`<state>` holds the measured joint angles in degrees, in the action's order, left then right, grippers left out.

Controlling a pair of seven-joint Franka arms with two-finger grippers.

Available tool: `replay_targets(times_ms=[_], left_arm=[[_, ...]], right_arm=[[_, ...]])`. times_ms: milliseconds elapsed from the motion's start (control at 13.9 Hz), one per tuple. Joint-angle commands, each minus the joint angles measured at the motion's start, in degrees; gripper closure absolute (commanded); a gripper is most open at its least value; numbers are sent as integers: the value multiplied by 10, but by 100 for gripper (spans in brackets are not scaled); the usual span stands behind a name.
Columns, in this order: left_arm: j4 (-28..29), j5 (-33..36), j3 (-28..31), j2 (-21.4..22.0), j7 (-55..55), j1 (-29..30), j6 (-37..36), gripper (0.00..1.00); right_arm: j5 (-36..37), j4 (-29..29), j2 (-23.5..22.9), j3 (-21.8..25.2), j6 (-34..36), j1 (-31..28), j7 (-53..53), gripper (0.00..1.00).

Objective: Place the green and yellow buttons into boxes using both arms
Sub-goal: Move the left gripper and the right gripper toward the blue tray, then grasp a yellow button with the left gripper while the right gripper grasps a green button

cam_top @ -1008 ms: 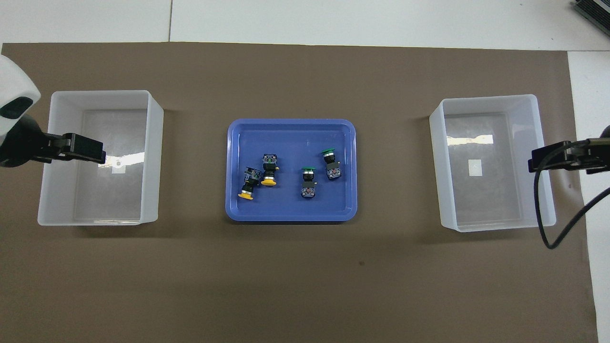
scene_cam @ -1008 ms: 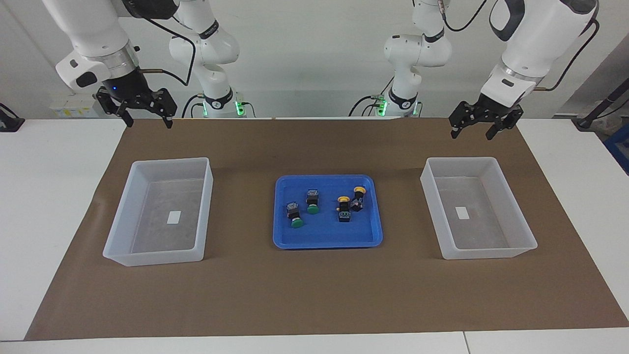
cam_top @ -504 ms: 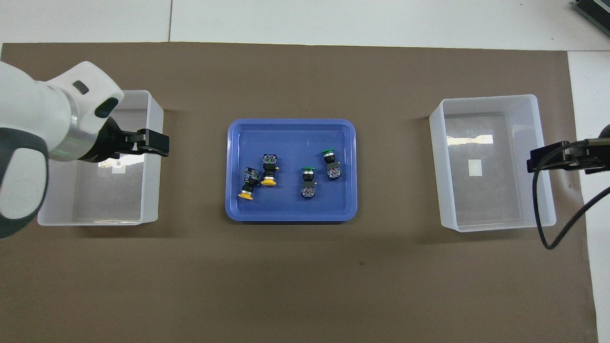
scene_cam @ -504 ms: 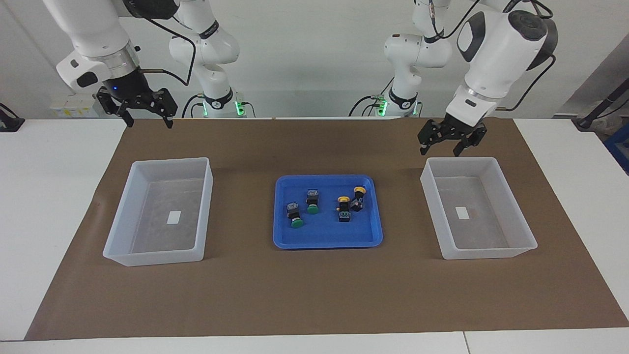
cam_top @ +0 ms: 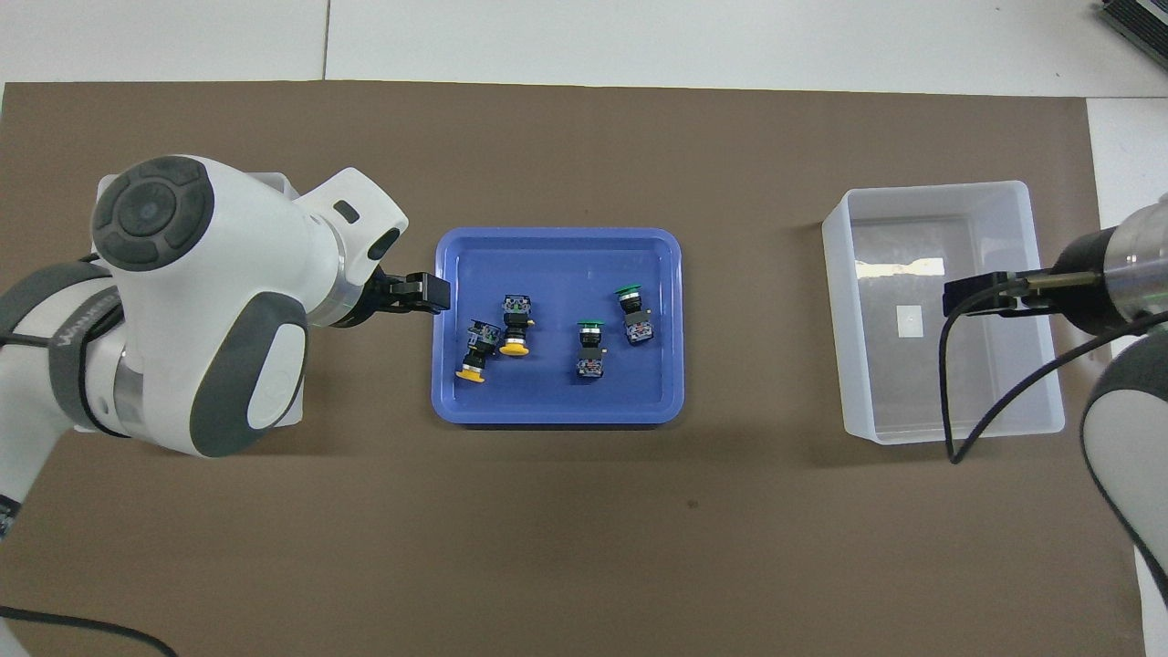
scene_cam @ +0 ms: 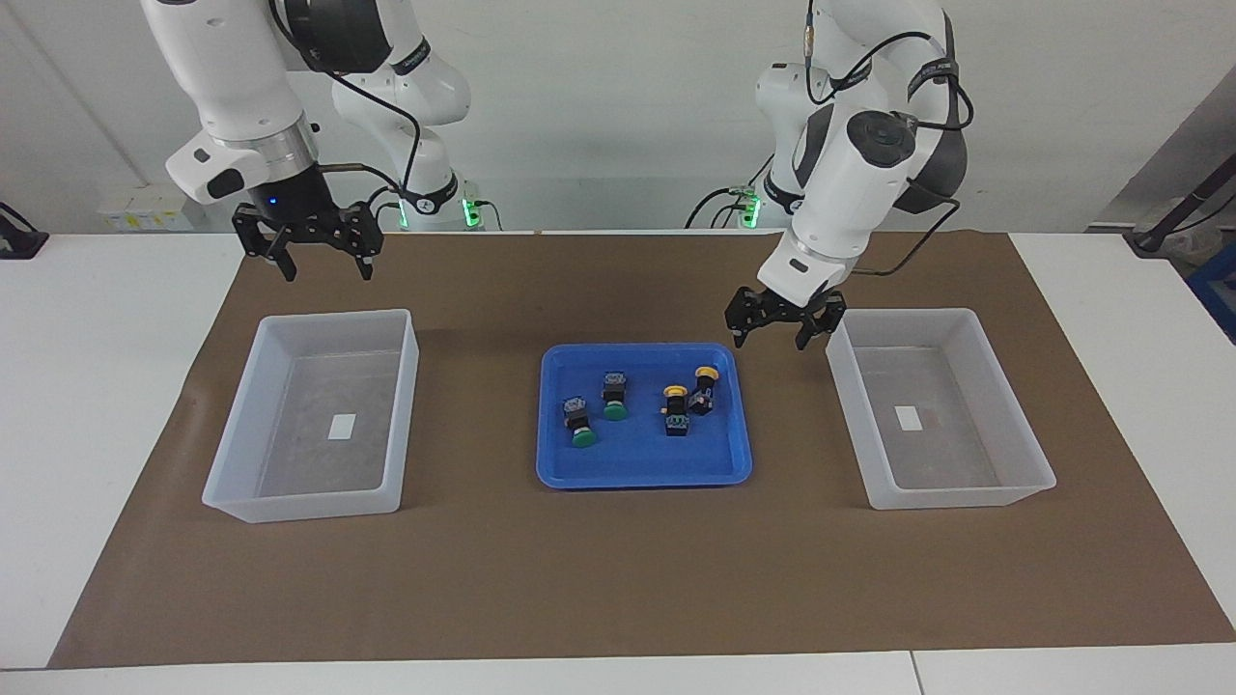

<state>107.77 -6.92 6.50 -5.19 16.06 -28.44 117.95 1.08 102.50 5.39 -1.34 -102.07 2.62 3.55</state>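
Two green buttons (scene_cam: 582, 439) (scene_cam: 615, 412) and two yellow buttons (scene_cam: 675, 391) (scene_cam: 708, 373) lie on their sides in the blue tray (scene_cam: 637, 473). From overhead the green buttons (cam_top: 591, 323) (cam_top: 627, 290) lie toward the right arm's end and the yellow buttons (cam_top: 470, 374) (cam_top: 515, 349) toward the left arm's. One box (scene_cam: 319, 502) stands at the right arm's end and one box (scene_cam: 951, 497) at the left arm's; both hold only a label. My left gripper (scene_cam: 771, 338) hangs open over the gap between tray and box. My right gripper (scene_cam: 328, 270) is open, high in the air by its box.
A brown mat (scene_cam: 618, 579) covers the table's middle, with white table (scene_cam: 97, 386) around it. In the overhead view the left arm (cam_top: 201, 301) hides most of its box (cam_top: 274, 182). A black cable (cam_top: 995, 429) loops over the other box (cam_top: 931, 188).
The left gripper has swung down from above its box toward the blue tray's edge. The right gripper has shifted a little toward the table's middle. The buttons have not moved.
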Motion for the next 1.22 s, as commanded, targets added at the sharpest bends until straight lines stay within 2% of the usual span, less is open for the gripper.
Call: replay_targets(times_ms=[0, 360, 576, 792, 1008, 1152], left_arm=[[59, -6, 8, 24, 1, -12, 47, 0], [124, -6, 9, 32, 1, -45, 112, 0], [156, -6, 9, 33, 2, -67, 141, 0], [161, -6, 9, 23, 2, -76, 156, 0], [162, -6, 9, -9, 3, -86, 197, 0], [163, -6, 9, -24, 3, -87, 218, 5]], right_arm=[[-3, 64, 26, -2, -70, 29, 15, 0], [-3, 86, -11, -2, -157, 76, 53, 0], [-3, 84, -61, -2, -238, 118, 69, 0], [-25, 80, -112, -2, -327, 138, 80, 0], [-26, 81, -155, -2, -383, 178, 81, 0], [-25, 82, -181, -2, -414, 202, 76, 0]])
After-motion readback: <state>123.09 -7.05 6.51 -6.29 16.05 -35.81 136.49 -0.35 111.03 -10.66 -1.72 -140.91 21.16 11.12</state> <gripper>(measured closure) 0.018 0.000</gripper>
